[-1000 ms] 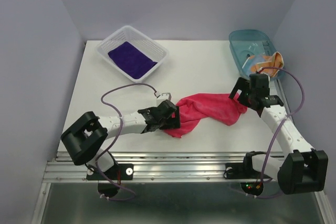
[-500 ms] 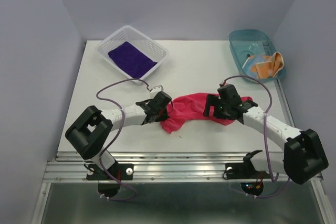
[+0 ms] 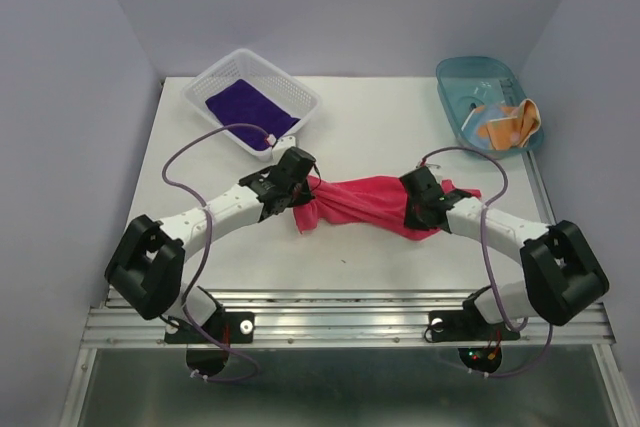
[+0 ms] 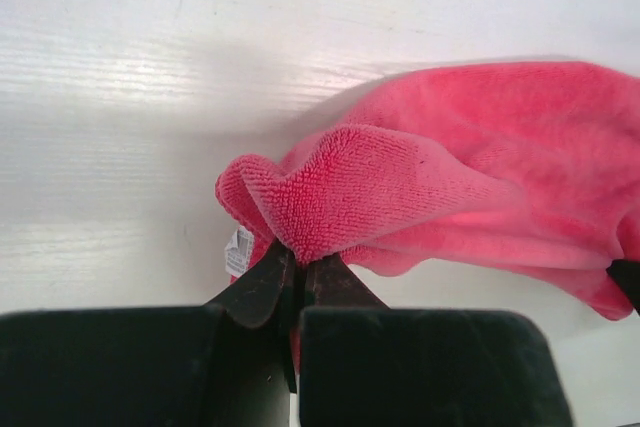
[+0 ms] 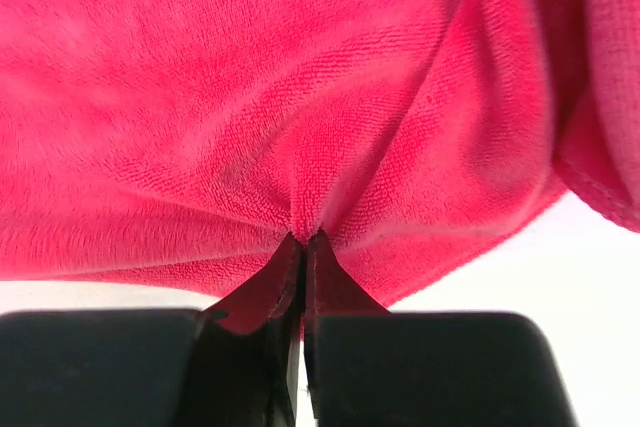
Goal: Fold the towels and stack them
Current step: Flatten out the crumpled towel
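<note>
The pink-red towel [image 3: 360, 202] lies bunched and wrinkled across the middle of the table, drawn into a long band. Its left end is pinched into a puckered fold between the closed fingers of the left gripper [image 4: 298, 265], with a small white tag [image 4: 238, 250] showing there, and its right part is nipped in the same way by the right gripper [image 5: 303, 247]. The purple towel [image 3: 250, 112] lies folded flat in the white basket [image 3: 213, 72] at the far left, and the orange towel [image 3: 510, 122] sits crumpled in the blue tray [image 3: 470, 72] at the far right.

Right-wrist view crops the pink towel [image 5: 250, 97] — edges partly seen.
</note>
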You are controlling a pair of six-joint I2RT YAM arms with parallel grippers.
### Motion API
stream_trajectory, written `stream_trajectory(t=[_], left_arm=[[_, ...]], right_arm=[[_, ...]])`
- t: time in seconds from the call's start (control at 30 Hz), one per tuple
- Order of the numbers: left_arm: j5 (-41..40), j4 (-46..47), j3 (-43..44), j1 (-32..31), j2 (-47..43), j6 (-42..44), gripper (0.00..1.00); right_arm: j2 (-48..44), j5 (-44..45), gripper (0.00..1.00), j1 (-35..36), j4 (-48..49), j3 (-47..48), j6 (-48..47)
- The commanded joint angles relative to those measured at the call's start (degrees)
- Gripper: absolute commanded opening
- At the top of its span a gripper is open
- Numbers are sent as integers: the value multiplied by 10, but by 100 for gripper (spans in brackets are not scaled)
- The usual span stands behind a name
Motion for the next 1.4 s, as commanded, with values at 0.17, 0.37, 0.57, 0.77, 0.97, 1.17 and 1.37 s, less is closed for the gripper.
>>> stream_trajectory(t=[0.17, 0.37, 0.57, 0.77, 0.97, 1.17, 1.37], left_arm=[[-35, -94, 8, 3, -129, -4, 8], [39, -106, -136, -11, -226, -42, 61], [18, -118, -156, -16, -258, -81, 99], [-13, -103, -149, -15, -228, -92, 99], [22, -62, -149, -15, -160, -76, 99], [22, -50, -164, -15, -158, -82, 99], [4, -35, -175, -11, -165, -93, 99]], right_arm=[[-167, 80, 1, 2, -100, 63, 8], [-205, 68, 1, 1, -158, 24, 35], [-182, 138, 11, -4, -221, 44, 91], [-139, 148, 67, -4, -224, 69, 82], [-160, -37, 100, -2, -123, 41, 11], [-121, -138, 100, 41, -33, 5, -21], [-5, -77, 100, 47, -2, 42, 0]])
